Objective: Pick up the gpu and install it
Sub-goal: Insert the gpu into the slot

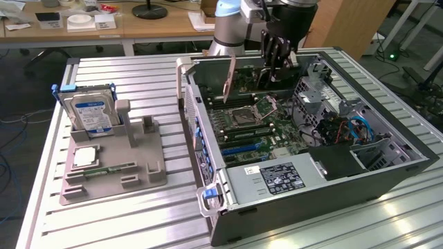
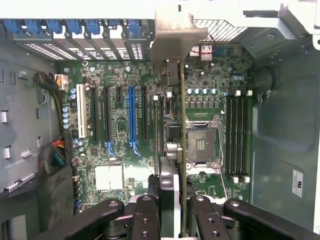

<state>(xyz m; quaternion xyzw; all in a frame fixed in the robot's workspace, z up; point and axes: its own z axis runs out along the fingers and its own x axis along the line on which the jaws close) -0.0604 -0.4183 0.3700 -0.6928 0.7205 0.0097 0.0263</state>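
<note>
arm (image 1: 232, 21) — upright, wrist down | tool (image 1: 275, 77) — vertical, fingers (image 2: 145, 220) clamped close together

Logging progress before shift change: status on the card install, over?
Claw shut on gpu. Card upright inside case, over motherboard. Hard drive outside case, on holder.

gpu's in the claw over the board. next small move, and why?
Probably a small sideways shift toward the long blue slot before lowering: the claw holds the gpu upright above the motherboard, and its edge seems to line up nearer the CPU socket than any slot.
</note>
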